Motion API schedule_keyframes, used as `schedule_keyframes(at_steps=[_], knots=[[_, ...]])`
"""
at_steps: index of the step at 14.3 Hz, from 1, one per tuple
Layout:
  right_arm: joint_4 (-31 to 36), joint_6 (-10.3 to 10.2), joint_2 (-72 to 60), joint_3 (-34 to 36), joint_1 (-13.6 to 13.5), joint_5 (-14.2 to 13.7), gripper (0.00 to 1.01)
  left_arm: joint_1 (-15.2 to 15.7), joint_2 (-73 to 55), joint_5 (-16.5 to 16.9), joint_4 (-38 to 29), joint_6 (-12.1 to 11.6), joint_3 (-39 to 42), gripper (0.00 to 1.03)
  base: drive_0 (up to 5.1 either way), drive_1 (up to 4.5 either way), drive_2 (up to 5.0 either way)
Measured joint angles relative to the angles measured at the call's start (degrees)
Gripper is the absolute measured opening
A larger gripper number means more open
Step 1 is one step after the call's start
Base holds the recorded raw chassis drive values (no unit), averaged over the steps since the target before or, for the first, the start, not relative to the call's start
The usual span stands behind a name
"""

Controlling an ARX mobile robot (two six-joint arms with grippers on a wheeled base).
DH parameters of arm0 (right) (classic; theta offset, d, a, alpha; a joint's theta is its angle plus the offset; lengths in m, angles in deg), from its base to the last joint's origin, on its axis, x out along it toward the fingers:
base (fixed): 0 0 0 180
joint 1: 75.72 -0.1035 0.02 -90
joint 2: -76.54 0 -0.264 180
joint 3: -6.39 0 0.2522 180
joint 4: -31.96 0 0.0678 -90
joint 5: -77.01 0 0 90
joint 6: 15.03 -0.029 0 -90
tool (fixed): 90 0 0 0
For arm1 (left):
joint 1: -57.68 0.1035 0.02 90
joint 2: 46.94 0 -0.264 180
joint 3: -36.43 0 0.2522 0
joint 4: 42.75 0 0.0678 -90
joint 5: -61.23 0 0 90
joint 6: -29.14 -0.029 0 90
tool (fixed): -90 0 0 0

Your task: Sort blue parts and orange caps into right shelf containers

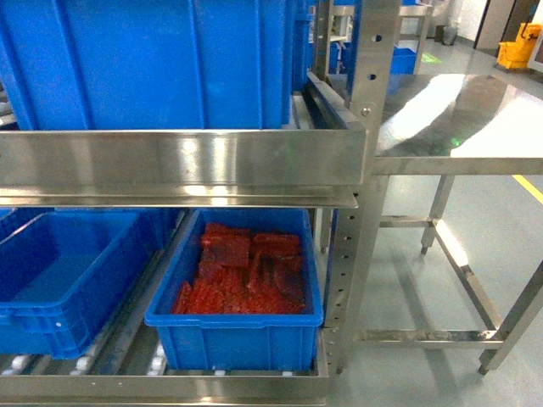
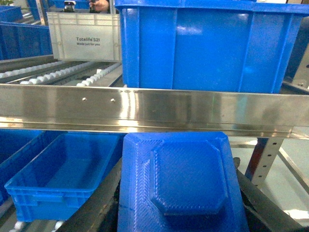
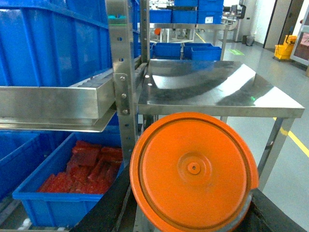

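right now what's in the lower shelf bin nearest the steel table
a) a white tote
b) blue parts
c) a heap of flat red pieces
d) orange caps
c: in the head view the lower right bin beside the shelf post holds a heap of flat red pieces, and the right wrist view shows the same red heap in it.

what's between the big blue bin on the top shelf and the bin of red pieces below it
A steel shelf rail runs across between the big blue bin and the bin of red pieces, clearest in the head view.
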Motion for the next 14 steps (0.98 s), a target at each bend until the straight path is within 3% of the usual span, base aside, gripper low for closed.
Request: schedule_keyframes(at_steps=[14], knots=[[-0.2, 0.0, 0.0, 0.0, 0.0, 0.0, 0.42, 0.0, 0.0, 0.0, 0.1, 0.0, 0.0, 0.44, -5.1, 2.40, 2.4]])
